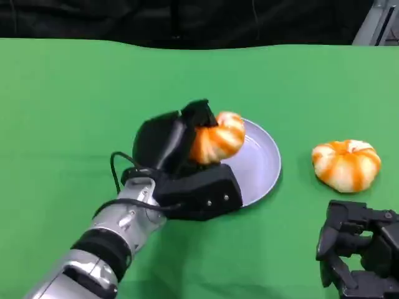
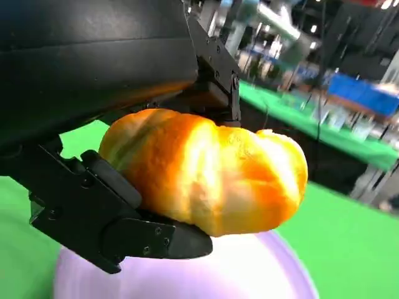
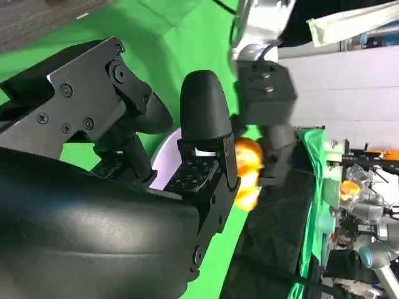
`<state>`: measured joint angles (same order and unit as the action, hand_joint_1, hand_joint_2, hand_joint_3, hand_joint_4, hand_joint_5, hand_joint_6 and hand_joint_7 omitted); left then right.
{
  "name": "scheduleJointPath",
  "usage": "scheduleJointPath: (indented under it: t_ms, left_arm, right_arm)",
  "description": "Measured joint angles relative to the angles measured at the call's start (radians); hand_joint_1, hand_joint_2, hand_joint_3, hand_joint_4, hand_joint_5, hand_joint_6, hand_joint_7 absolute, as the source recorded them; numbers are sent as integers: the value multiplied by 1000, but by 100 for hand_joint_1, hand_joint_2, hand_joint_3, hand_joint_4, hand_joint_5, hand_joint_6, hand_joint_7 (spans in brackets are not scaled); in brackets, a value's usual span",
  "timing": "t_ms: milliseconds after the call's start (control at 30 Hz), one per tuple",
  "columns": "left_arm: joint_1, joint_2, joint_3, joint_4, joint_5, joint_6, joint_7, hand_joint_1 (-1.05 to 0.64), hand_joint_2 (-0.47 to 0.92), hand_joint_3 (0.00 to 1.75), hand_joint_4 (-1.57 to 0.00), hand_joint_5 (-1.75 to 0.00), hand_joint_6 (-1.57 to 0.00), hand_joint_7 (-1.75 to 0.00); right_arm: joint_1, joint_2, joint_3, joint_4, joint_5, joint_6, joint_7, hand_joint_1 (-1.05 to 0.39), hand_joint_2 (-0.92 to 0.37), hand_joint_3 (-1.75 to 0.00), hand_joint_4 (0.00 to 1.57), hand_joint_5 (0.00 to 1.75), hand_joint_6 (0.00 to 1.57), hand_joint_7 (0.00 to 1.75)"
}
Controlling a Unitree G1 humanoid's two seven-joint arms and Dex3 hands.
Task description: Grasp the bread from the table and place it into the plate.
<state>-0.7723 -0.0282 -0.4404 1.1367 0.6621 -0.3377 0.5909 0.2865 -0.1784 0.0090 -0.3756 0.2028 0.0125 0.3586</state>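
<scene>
**Bread held over the plate**

Nearest, at the worktop's (image 1: 62, 124) near right corner, the right robot hand (image 1: 358, 255) hovers with fingers curled in, holding nothing. Just beyond it, a 2nd bread roll (image 1: 346, 164) lies on the green cloth, apart from the plate. Toward the middle, the left robot hand (image 1: 181, 165) grips 1 orange-and-white bread (image 1: 218, 140) between its fingers, above the near left part of the pale lilac plate (image 1: 262, 165). In the left wrist view the bread (image 2: 212, 174) hangs just over the plate's surface (image 2: 249, 274); whether they touch I cannot tell.
</scene>
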Motion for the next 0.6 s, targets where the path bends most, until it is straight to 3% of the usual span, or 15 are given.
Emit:
scheduleJointPath:
  t_ms: [67,100,133,200,233,300,367,500,600]
  left_arm:
    - [-6,-10,-1,42,-8,-22,-17,-9,90,42,-74,-138,-86,-93]
    - [-9,-14,0,60,-20,-31,-42,-10,91,41,-76,-127,-91,-76]
    - [-9,-16,0,73,-28,-34,-67,-15,92,38,-74,-99,-92,-50]
    - [-10,-18,4,91,-41,-39,-129,-24,92,37,-67,-53,-85,-17]
    - [-12,-17,4,97,-51,-41,-176,-36,92,36,-51,-26,-69,-7]
    - [-18,-12,4,99,-66,-41,-279,-49,92,36,-31,-8,-52,-2]
    - [-30,-3,-2,96,-67,-38,-355,-69,92,43,-7,-2,-30,0]
    - [-34,19,-32,61,-53,-23,-398,-93,92,58,0,0,-8,0]
    - [-32,34,-51,18,-27,-11,-393,-103,92,70,0,0,-1,0]
  right_arm:
    - [0,3,5,0,-3,0,-4,5,-43,-132,87,173,86,148]
    - [0,7,8,0,-5,-1,-5,5,-43,-133,87,173,86,148]
    - [0,10,11,0,-6,-2,-5,4,-42,-133,88,173,86,148]
    - [0,15,12,0,-7,-4,-5,4,-42,-133,88,174,86,148]
    - [0,18,13,0,-7,-5,-5,3,-41,-133,88,174,86,148]
    - [0,22,16,0,-9,-10,-5,3,-41,-133,88,174,86,147]
    - [-1,24,16,0,-9,-11,-5,2,-41,-133,87,174,86,147]
    - [-1,24,15,2,-9,-12,-3,1,-39,-134,87,175,86,147]
    - [-4,24,15,6,-9,-14,-2,1,-39,-134,87,174,85,147]
